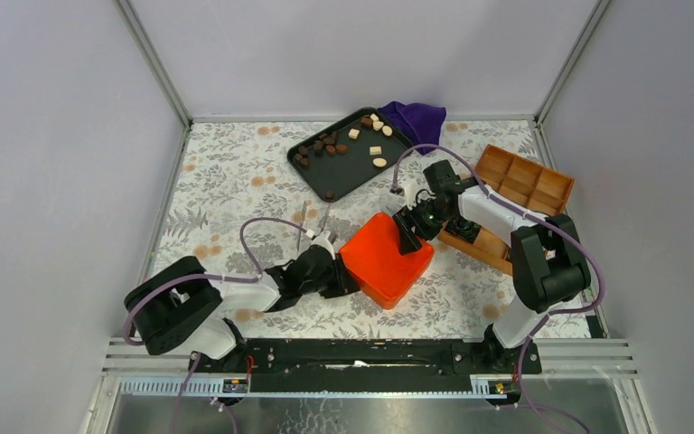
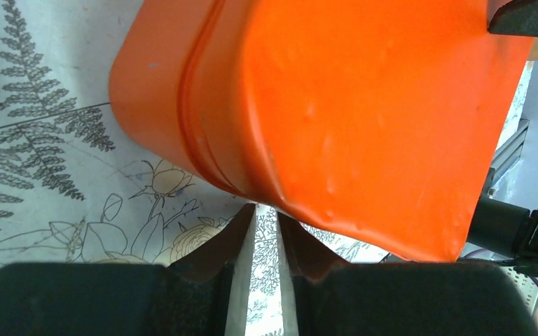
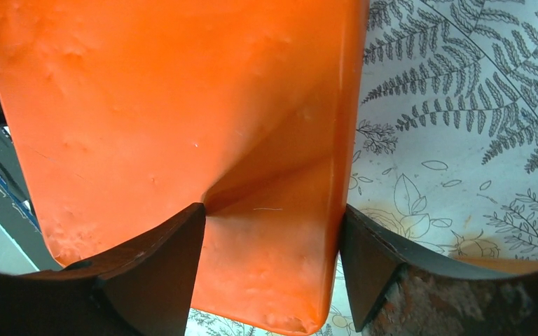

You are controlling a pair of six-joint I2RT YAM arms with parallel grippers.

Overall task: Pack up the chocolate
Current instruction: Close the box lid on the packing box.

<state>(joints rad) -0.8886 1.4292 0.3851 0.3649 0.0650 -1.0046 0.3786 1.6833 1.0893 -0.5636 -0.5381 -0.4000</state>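
From above I saw a table (image 1: 235, 181) covered in a fern-and-flower print. Near its middle sat an orange box (image 1: 387, 259), roughly square with rounded corners. Behind it, toward the far side, lay a black tray (image 1: 354, 172), turned at an angle. To the right was a wooden box (image 1: 524, 185) split into compartments, partly hidden by the right arm (image 1: 542, 258). A purple cloth (image 1: 418, 117) was bunched at the tray's far right corner. The right claw (image 3: 273, 217) was at the orange box's far right edge. In its wrist view the two fingers stood fairly wide, with a fold of orange wall filling the space between them, so the claw was closing on the box. The left claw (image 2: 266, 217) was at the box's near left edge. Its fingers were narrow, with a sliver of tablecloth showing between them and the tips right at the box's corner. I could not tell whether they pinched it. The chocolate (image 1: 330, 145) lay scattered on the tray: small dark brown pieces clustered to the left, cream ones to the right, and one dark piece alone near the tray's near corner.
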